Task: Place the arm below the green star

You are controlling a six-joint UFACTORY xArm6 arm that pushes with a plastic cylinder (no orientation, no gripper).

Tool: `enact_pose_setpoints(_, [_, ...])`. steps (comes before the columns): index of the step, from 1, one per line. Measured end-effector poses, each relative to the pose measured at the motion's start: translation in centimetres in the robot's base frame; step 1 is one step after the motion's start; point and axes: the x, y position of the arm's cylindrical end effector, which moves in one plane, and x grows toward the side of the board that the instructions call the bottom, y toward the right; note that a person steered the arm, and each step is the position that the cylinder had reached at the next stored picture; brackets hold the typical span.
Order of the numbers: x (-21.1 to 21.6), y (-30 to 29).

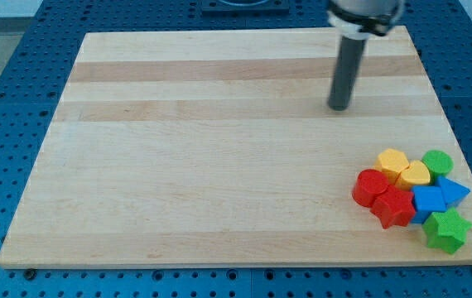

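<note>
The green star (446, 229) lies at the view's bottom right corner of the wooden board (178, 165), at the lower edge of a tight cluster of blocks. My tip (338, 107) rests on the board in the upper right part, well above and to the left of the green star, apart from all blocks. The rod rises from it to the view's top edge.
The cluster holds a red cylinder (370, 186), a red star (394, 205), a yellow hexagon (393, 161), a yellow heart (414, 175), a green cylinder (437, 162), a blue cube (428, 199) and a blue triangle (454, 192). The board's right and bottom edges run close by.
</note>
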Motion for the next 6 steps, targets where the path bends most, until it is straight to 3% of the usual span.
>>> enact_pose_setpoints(1, [1.0, 5.9])
enact_pose_setpoints(4, [11.1, 16.9])
enact_pose_setpoints(6, [21.6, 14.9])
